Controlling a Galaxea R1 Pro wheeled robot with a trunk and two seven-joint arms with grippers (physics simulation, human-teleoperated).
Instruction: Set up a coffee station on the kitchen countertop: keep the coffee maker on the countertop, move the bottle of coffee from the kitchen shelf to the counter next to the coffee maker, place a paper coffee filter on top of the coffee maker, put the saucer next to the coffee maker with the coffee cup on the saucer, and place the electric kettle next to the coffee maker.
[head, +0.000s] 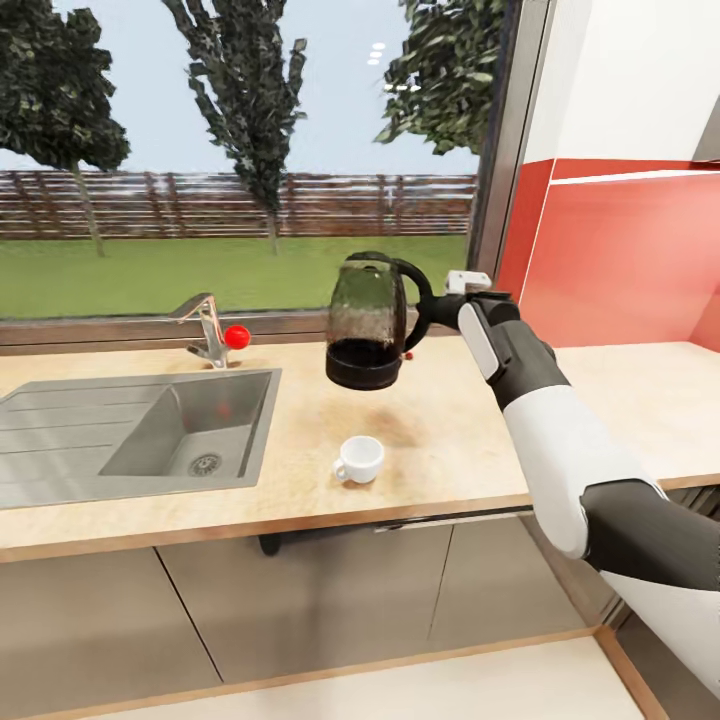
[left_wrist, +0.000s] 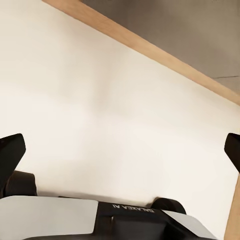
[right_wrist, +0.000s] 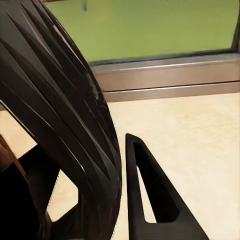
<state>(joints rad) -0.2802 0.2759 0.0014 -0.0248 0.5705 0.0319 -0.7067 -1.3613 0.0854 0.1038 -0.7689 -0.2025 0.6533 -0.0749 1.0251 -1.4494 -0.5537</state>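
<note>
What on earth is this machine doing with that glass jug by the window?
The robot's right gripper is holding the electric kettle by its looped handle, lifted clear above the kitchen countertop. Its shadow falls on the wood beneath. A coffee cup stands on the counter a little nearer the front edge, with a sink off to one side. The left gripper hangs open over a pale surface, holding nothing.

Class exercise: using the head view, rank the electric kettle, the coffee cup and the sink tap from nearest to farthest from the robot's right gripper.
1. Electric kettle: held by its handle in the right gripper, lifted above the kitchen countertop.
2. Coffee cup: on the countertop, below the kettle toward the front edge.
3. Sink tap: far to the left, behind the sink by the window.
</note>
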